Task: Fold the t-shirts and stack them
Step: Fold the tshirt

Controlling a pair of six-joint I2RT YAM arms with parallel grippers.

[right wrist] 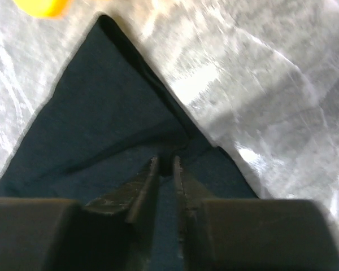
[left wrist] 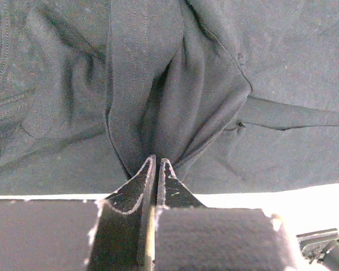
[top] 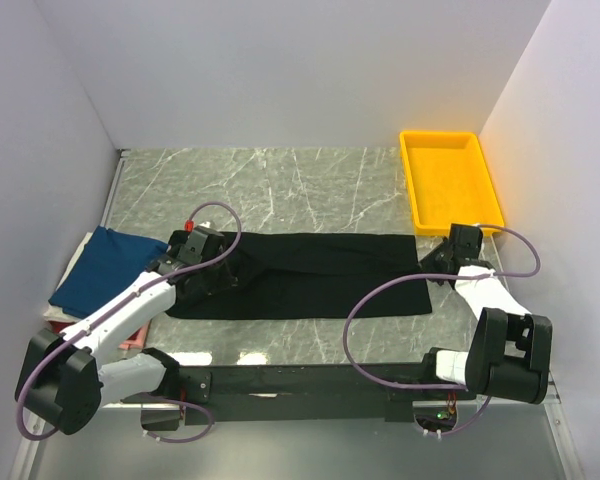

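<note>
A black t-shirt (top: 320,275), folded into a long band, lies across the middle of the table. My left gripper (top: 218,268) sits at its left end. In the left wrist view it (left wrist: 157,161) is shut on a bunched ridge of the black cloth (left wrist: 271,68), and folds run up into the fingertips. My right gripper (top: 436,262) is at the shirt's right end. The right wrist view shows its jaws (right wrist: 166,161) a narrow gap apart, tips down on the flat cloth (right wrist: 101,113) near its edge.
A folded navy-blue t-shirt (top: 110,265) lies at the far left with a red and pink edge (top: 130,343) showing under it. A yellow tray (top: 408,180) stands at the back right, and its corner (right wrist: 42,5) shows in the right wrist view. White walls close in on both sides.
</note>
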